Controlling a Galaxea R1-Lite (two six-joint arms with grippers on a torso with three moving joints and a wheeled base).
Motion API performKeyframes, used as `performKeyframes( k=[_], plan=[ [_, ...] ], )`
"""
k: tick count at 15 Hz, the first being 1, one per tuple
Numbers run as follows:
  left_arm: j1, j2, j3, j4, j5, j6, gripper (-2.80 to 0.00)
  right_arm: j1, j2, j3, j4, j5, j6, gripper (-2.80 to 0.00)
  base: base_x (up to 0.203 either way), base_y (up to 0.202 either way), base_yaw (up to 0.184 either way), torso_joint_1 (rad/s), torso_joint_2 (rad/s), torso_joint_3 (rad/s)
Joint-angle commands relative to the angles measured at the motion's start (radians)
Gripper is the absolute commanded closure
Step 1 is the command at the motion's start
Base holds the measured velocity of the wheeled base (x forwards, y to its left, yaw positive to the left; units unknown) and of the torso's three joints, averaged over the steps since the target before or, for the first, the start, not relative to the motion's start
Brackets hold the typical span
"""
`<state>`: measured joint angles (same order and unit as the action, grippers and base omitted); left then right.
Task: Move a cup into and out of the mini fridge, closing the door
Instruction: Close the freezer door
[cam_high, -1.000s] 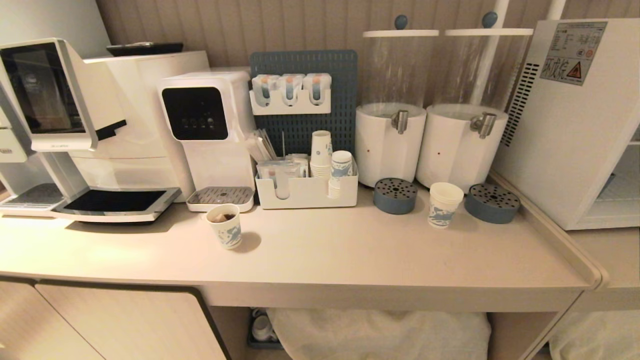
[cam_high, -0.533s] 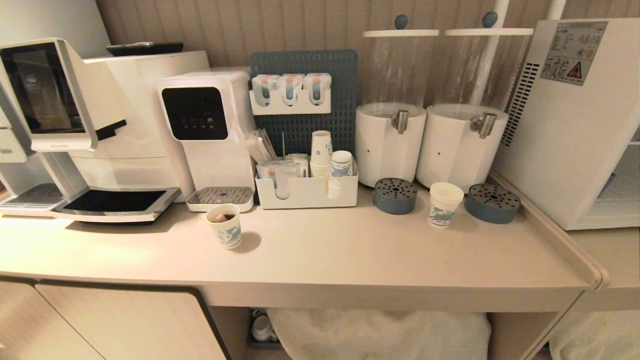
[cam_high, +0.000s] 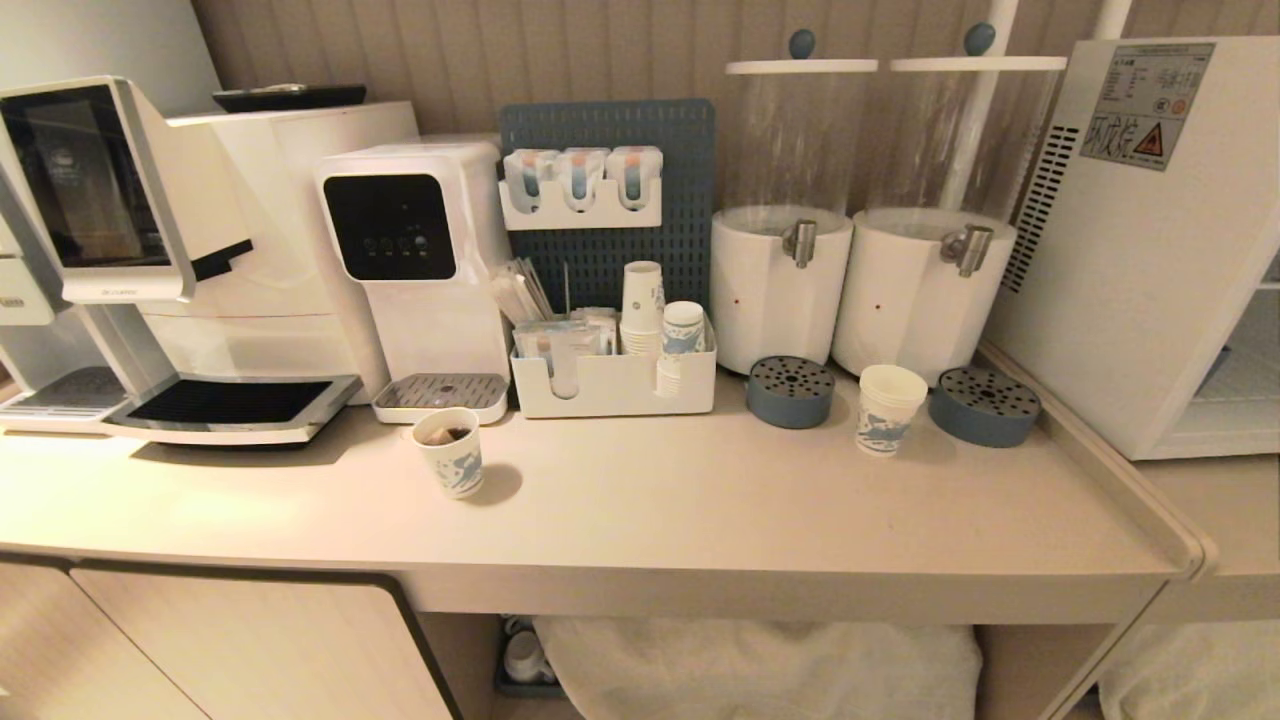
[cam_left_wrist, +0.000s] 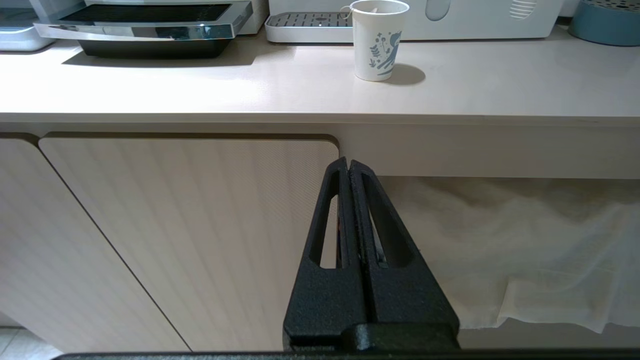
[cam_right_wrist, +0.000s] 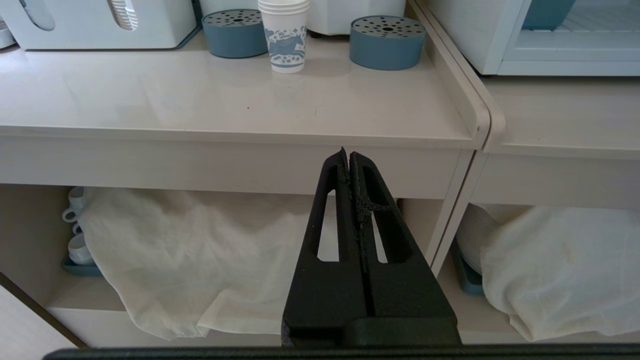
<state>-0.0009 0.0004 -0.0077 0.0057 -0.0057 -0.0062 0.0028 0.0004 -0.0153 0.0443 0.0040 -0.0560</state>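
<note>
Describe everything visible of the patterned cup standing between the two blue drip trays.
The cup is a small white paper cup with a blue printed pattern and a clean white inside. Layered rims at its top, seen in the right wrist view, suggest nested cups. It stands upright on the countertop between two blue drip trays, touching neither. No gripper is near it.

A broad bare stretch of counter (cam_high: 700, 520) was left open in front. The cup (cam_high: 886, 408) was flanked closely by two blue drip trays (cam_high: 790, 391), with dispensers behind. The mini fridge (cam_high: 1150, 250) apparently was open, its door being out of view.
</note>
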Motion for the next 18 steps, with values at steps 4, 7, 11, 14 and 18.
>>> performKeyframes(
  k=[4,7,11,14,18],
  plan=[
    [-0.001,-0.002,0.0,0.002,0.0,0.0,0.0,0.0,0.0,0.0,0.0,0.001,-0.001,0.0,-0.026,0.0,0.0,0.001,0.0,-0.002],
    [-0.001,-0.002,0.0,0.002,0.0,0.0,0.0,0.0,0.0,-0.001,0.0,0.001,-0.001,0.0,-0.187,0.0,0.0,0.0,0.0,0.002],
    [-0.001,-0.002,0.0,0.002,0.0,0.0,0.0,0.0,0.0,0.0,0.0,0.001,-0.001,0.0,-0.187,0.0,-0.005,0.003,0.0,0.001],
    [-0.001,-0.002,0.0,0.002,0.0,0.0,0.0,0.0,0.0,-0.002,0.0,0.001,-0.001,0.0,-0.165,0.0,0.002,0.002,0.0,0.006],
    [0.001,-0.002,0.0,0.002,0.0,0.0,0.0,0.0,0.0,-0.001,0.002,0.001,-0.001,0.0,0.0,0.0,0.0,0.0,0.0,0.0]
  ],
)
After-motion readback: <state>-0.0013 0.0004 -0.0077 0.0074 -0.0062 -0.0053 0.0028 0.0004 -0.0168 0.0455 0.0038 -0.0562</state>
